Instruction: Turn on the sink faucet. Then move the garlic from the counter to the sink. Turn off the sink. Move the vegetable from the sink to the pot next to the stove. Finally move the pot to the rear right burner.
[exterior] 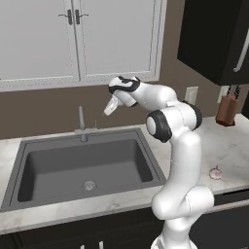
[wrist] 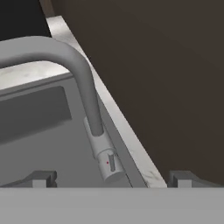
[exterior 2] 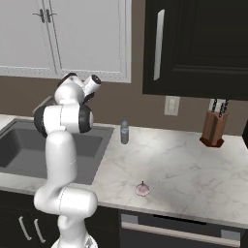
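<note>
two jaws wide apart and empty above faucet point(wrist: 89, 105), garlic point(exterior 2: 142, 189) on counter point(exterior 2: 193, 164), bottle point(exterior 2: 124, 131) near sink point(exterior: 73, 165)

free room: open air is seen over the dark grey sink basin point(exterior: 73, 168) | obstacle: grey curved metal faucet point(wrist: 89, 103) at rear rim | brown back wall point(wrist: 166, 65) close behind

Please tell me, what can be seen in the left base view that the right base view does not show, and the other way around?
Left base view only: the sink drain. Right base view only: a small bottle beside the sink. Both show the sink, the garlic on the marble counter, the knife block, the wall outlet and the white cabinets.
</note>
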